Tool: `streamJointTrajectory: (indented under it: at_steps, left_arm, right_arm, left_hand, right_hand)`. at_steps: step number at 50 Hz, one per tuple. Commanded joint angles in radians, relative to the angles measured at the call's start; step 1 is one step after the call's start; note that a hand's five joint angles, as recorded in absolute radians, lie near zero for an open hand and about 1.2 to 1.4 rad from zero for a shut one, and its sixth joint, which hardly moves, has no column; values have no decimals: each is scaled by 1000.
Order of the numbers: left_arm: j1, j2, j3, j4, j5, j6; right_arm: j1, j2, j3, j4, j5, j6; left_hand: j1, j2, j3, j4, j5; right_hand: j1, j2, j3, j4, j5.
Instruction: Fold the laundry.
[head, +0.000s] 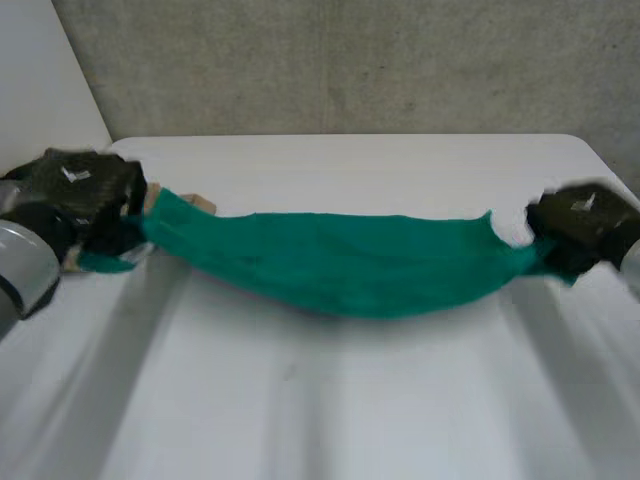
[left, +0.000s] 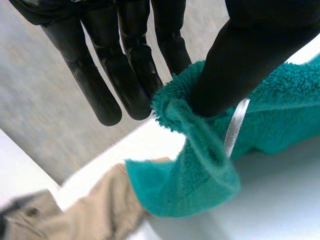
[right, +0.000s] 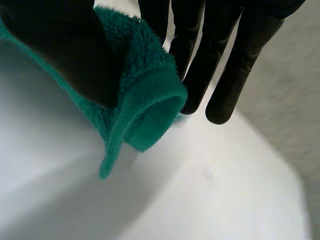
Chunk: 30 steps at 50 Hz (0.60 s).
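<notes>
A green fleecy towel (head: 350, 265) hangs stretched between my two hands, sagging in the middle just over the white table (head: 330, 410). My left hand (head: 85, 195) holds its left end. In the left wrist view the thumb (left: 240, 65) pinches the towel's (left: 200, 170) bunched edge against the straight fingers (left: 125, 70), with a corner drooping below. My right hand (head: 585, 225) holds the right end. There the thumb (right: 65, 50) presses the folded towel edge (right: 145, 100) against the fingers (right: 225, 55).
A tan buttoned garment (left: 90, 215) lies on the table under my left hand, and a bit of it peeks out behind the towel (head: 197, 204). A grey concrete wall (head: 350, 60) rises behind the table's far edge.
</notes>
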Motion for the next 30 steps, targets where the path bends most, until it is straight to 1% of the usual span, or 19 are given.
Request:
streamJointTrajectory:
  at_steps: [1, 4, 5, 8, 12, 13, 16, 17, 19, 20, 23, 24, 27, 28, 30]
  left_arm:
    - [61, 200, 40, -16, 5, -1]
    - [82, 226, 33, -44, 8, 1]
    - [82, 223, 27, -51, 10, 2]
    - [78, 203, -5, -67, 10, 4]
    - [72, 92, -33, -64, 10, 16]
    - [67, 28, -27, -59, 9, 30]
    - [62, -63, -3, -51, 4, 56]
    - [55, -136, 37, -38, 2, 77]
    - [38, -215, 89, -18, -2, 93]
    - [16, -276, 141, -1, -7, 102]
    - [-19, -373, 247, 35, -19, 108]
    - [-24, -425, 320, 62, -39, 108]
    - [-27, -479, 440, 117, -76, 108]
    - [-33, -502, 517, 166, -94, 108]
    - [-36, -514, 583, 232, -105, 110]
  right_arm:
    - [-2, -189, -280, 279, 2, -8]
    - [-2, -196, -339, 364, -6, -12]
    - [-2, -183, -362, 408, -7, -15]
    - [-2, -162, -374, 462, -7, -44]
    - [9, -39, -379, 523, 19, -164]
    - [10, 14, -388, 539, 31, -205]
    - [13, 80, -409, 539, 59, -215]
    - [16, 125, -443, 533, 85, -184]
    - [24, 172, -492, 514, 112, -141]
    - [42, 217, -536, 485, 135, -105]
    - [81, 268, -610, 426, 160, -54]
    - [96, 286, -662, 374, 172, -20]
    - [113, 306, -744, 274, 184, 38]
    - [116, 317, -797, 208, 194, 90]
    - [119, 320, -851, 139, 204, 150]
  left_hand:
    - [244, 194, 196, 194, 236]
    - [241, 191, 193, 191, 233]
    - [241, 191, 193, 191, 233]
    - [235, 185, 187, 185, 227]
    - [229, 179, 181, 179, 221]
    - [229, 179, 181, 179, 221]
    - [232, 182, 184, 182, 224]
    - [232, 182, 184, 182, 224]
    - [232, 182, 184, 182, 224]
    - [238, 188, 190, 188, 230]
    - [241, 191, 193, 191, 233]
    - [241, 191, 193, 191, 233]
    - [255, 205, 207, 205, 247]
    - [255, 205, 207, 205, 247]
    - [255, 205, 207, 205, 247]
  right_hand:
    - [419, 224, 219, 208, 239]
    - [419, 224, 219, 208, 239]
    - [419, 224, 219, 208, 239]
    - [419, 224, 219, 208, 239]
    - [419, 224, 219, 208, 239]
    - [419, 224, 219, 208, 239]
    - [419, 224, 219, 208, 239]
    - [419, 224, 219, 208, 239]
    - [419, 224, 219, 208, 239]
    - [419, 224, 219, 208, 239]
    - [419, 224, 219, 208, 239]
    - [419, 224, 219, 208, 239]
    - [419, 224, 219, 208, 239]
    - [419, 224, 219, 208, 239]
    - [419, 224, 219, 208, 239]
